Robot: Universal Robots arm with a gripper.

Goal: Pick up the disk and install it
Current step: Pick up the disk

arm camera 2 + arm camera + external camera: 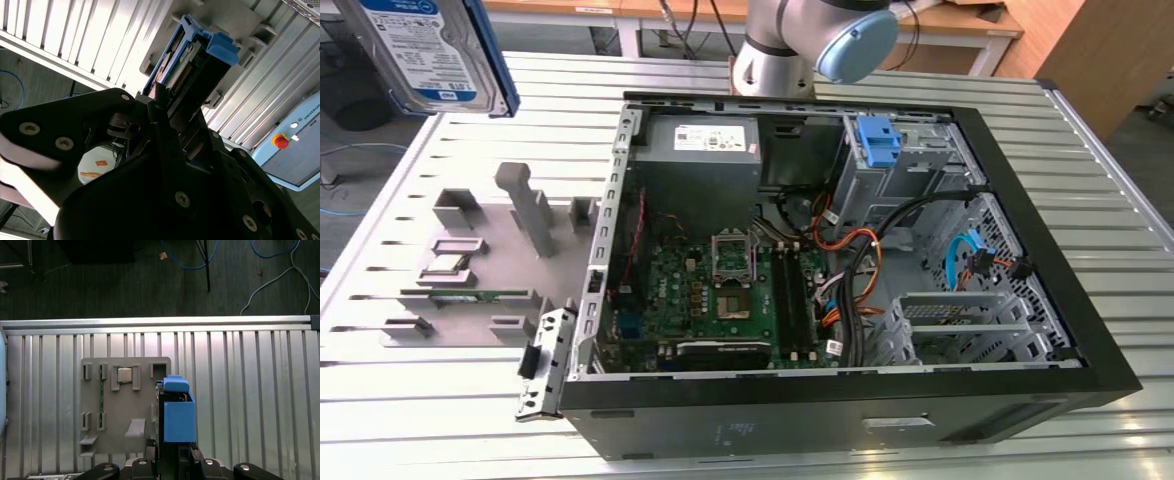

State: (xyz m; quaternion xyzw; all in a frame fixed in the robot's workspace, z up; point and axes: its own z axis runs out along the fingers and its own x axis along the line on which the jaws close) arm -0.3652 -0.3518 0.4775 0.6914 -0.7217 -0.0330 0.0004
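The disk (434, 50) is held in the air, clear of the slatted metal surface (454, 420), above the surface's far corner on the exterior view's left. Its white-and-blue label is turned towards the exterior camera, and its blue frame runs down one long side.

In the second wrist view the black fingers (159, 112) are seen closed on one end of the disk. That end is clamped between them, and the rest of the drive (the blue tab of its frame included) projects straight out past the fingertips. In the first wrist view the disk is seen end on, sticking out from between the fingers. It hangs above one edge of a grey fixture plate (125, 405).

That plate lies flat on the surface, close to the surface's railed edge. A small green circuit strip (467, 294) is seated in one of its holders, and no part of the disk touches the plate.

An open computer case (854, 410) lies on the surface, well apart from the disk and towards the edge on the exterior view's right. A bare blue bracket (878, 140) is seen in the case's far corner. The arm (787, 40) rises behind the case's far wall.
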